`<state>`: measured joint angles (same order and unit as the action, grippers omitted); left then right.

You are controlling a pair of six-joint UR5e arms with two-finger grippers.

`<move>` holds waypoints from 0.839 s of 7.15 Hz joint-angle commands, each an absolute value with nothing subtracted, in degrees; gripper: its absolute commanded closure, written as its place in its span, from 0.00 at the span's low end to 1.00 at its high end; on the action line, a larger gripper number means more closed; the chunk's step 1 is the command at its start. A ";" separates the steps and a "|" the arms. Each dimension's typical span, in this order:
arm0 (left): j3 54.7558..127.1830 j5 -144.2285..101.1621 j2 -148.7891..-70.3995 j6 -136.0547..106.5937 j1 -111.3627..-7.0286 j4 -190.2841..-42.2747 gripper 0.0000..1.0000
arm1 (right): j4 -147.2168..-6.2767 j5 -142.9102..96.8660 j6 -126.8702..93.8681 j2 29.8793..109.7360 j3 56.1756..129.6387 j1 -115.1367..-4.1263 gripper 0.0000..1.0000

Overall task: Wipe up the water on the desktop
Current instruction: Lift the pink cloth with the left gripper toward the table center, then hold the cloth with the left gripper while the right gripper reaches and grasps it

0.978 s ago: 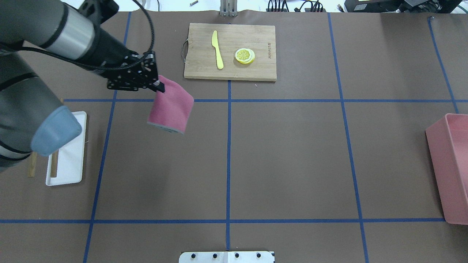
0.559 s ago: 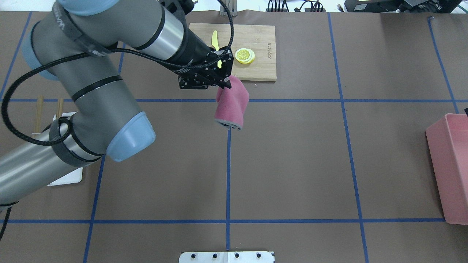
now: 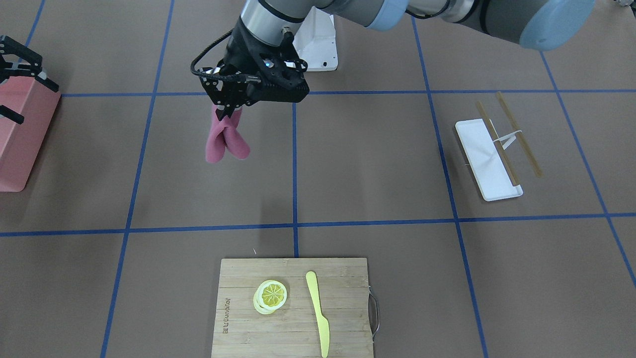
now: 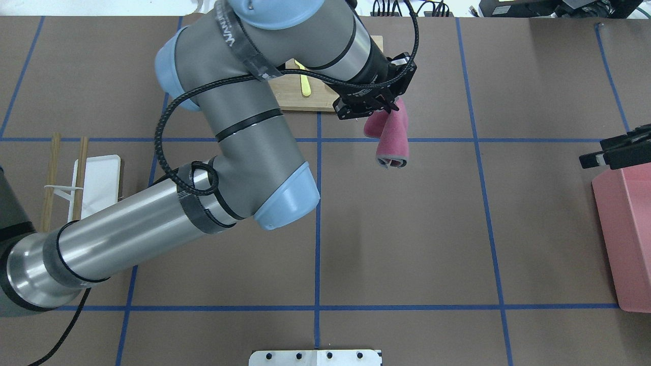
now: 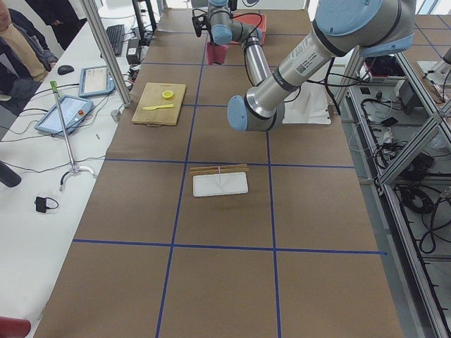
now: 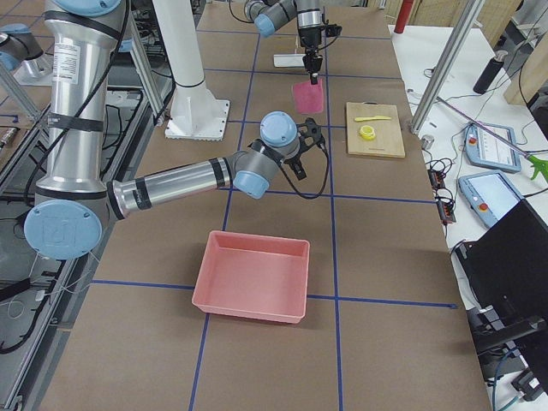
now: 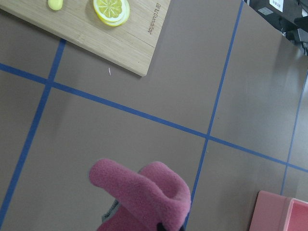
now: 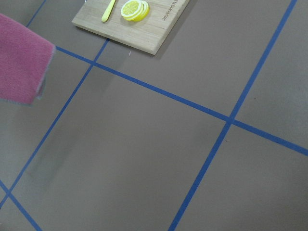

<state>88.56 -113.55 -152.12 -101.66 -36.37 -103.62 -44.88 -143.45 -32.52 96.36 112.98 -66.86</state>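
We see the left gripper clamped on the top of a pink cloth, which hangs folded over the brown desktop, near the right corner of the cutting board. In the overhead view the arm hides most of that board; the front-facing view shows it whole, with lemon slices and a yellow knife. The right view gives us the right gripper well: its fingers stand apart above the pink bin. The left wrist view shows the cloth's fleecy fold from above.
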 commanded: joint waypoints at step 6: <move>84.55 -98.90 -154.60 -124.59 -34.10 -103.54 1.00 | -44.21 -120.02 -56.40 80.88 115.31 -44.77 0.07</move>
<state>84.74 -101.56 -154.76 -119.80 -34.03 -103.68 -44.21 -125.58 -53.66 82.97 114.54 -49.28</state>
